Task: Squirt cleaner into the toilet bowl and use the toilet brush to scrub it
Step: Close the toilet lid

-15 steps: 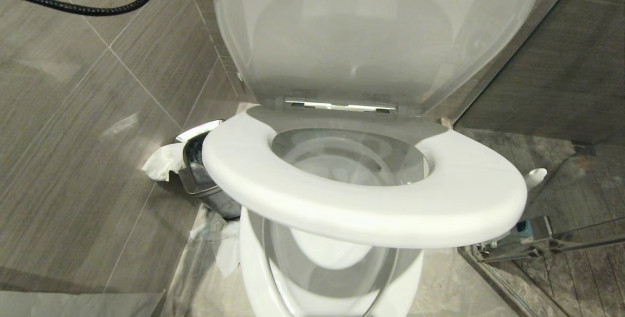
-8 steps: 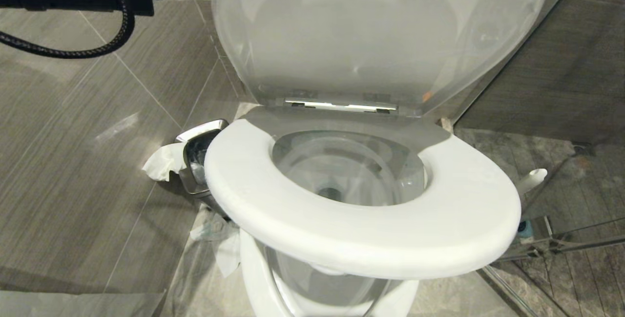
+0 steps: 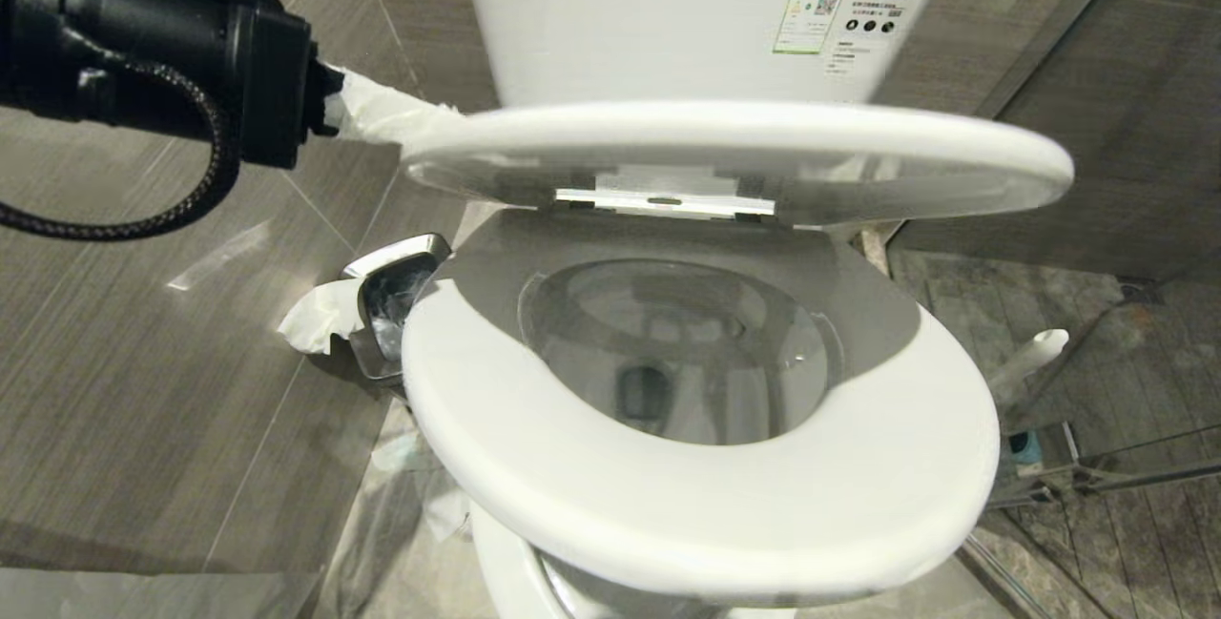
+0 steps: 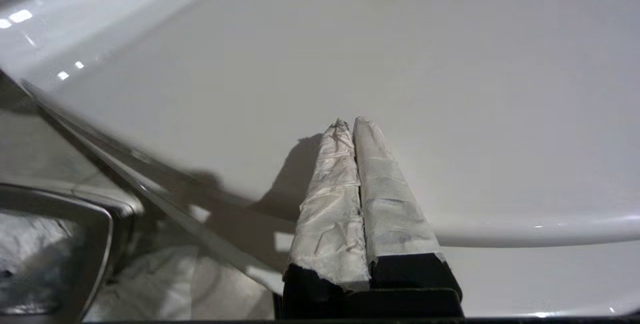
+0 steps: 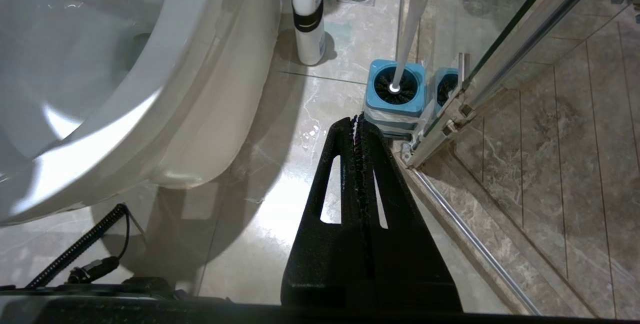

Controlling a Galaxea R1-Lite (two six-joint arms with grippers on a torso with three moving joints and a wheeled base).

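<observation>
I am shutting the lid (image 3: 734,147) with my left gripper (image 4: 350,124). Its wrapped fingers are pressed together, hold nothing, and rest on top of the lid, which hangs halfway down over the seat (image 3: 687,495). I think this is the end of the job. Next I need a soft push, so the lid does not bang. The toilet bowl (image 3: 668,352) sits dark under it. My right gripper (image 5: 357,124) is pressed together too, low by the floor. The toilet brush (image 5: 397,72) stands in its blue holder (image 5: 385,107), near a white bottle (image 5: 307,19). The floor (image 5: 280,129) is shiny grey stone by a glass door (image 5: 505,44)
</observation>
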